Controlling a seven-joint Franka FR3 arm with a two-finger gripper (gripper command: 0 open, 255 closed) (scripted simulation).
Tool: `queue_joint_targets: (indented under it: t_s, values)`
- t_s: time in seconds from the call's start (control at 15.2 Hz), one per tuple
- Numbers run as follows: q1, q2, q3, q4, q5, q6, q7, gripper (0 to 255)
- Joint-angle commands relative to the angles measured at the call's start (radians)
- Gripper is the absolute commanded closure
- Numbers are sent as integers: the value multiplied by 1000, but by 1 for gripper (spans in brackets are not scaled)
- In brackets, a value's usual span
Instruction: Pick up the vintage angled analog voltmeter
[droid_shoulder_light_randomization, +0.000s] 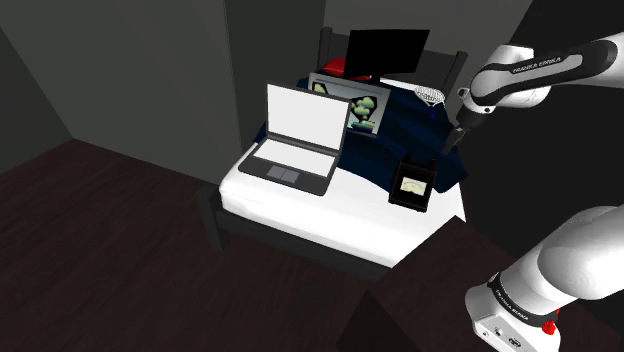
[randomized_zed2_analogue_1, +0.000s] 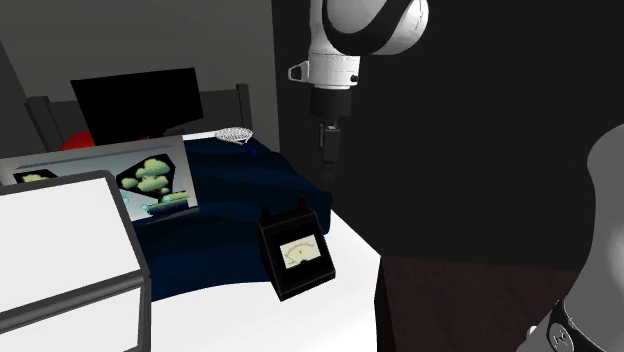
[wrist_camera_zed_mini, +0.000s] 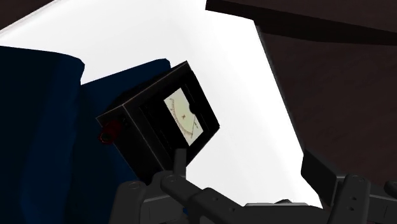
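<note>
The black box-shaped voltmeter with a cream dial (droid_shoulder_light_randomization: 412, 186) stands on the white bed (droid_shoulder_light_randomization: 330, 215), against the dark blue blanket (droid_shoulder_light_randomization: 400, 125). The black gripper (droid_shoulder_light_randomization: 452, 140) hangs above it, apart. In the shoulder view the fingers merge together. The wrist view shows them spread, clasping nothing, and shows a red terminal (wrist_camera_zed_mini: 109, 132) on the meter's side. The dial markings are illegible.

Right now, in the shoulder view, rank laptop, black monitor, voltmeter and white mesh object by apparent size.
Largest to smallest as they look:
1. laptop
2. black monitor, which stands farther back, so its true size may be greater than it looks
3. voltmeter
4. white mesh object, also far back, clearly smallest
</note>
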Motion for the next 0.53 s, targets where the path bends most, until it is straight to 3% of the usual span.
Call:
queue_joint_targets:
  t_s: [0.0, 0.46]
  values:
    - [6, 76, -35, 24, 34, 42, -66, 0]
    - [-16, 391, -101, 193, 257, 118, -348, 0]
